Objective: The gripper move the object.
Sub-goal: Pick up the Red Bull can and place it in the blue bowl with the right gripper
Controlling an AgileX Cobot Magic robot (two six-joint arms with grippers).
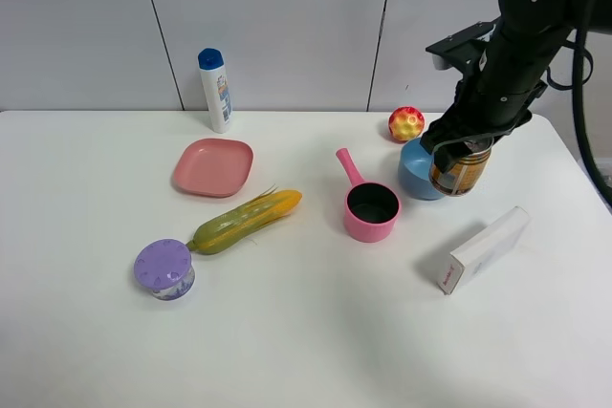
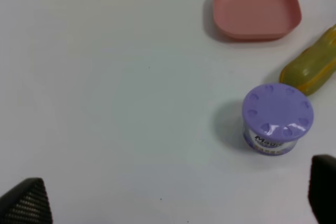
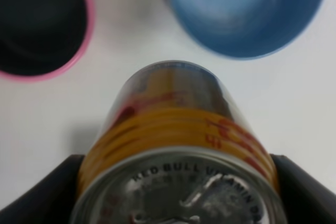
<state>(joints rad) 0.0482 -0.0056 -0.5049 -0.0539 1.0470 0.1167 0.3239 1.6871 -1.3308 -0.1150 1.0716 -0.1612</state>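
Toward the far right corner of the tabletop: right gripper [image 1: 462,152], jaws clamped on the golden Red Bull can [image 1: 460,174]. Can upright, just beside blue bowl [image 1: 416,179], near pink saucepan [image 1: 371,209]. Left gripper [image 2: 173,203]: jaws wide, holding nothing, near purple-lidded jar [image 2: 277,116].

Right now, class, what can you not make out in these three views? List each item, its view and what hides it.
Right gripper: exterior high, its far jaw is partly hidden by the can.
Blue bowl: exterior high, partly behind the can.
Left gripper: left wrist, all but its tips cut off by the edge.
White box: exterior high, print too small to read.
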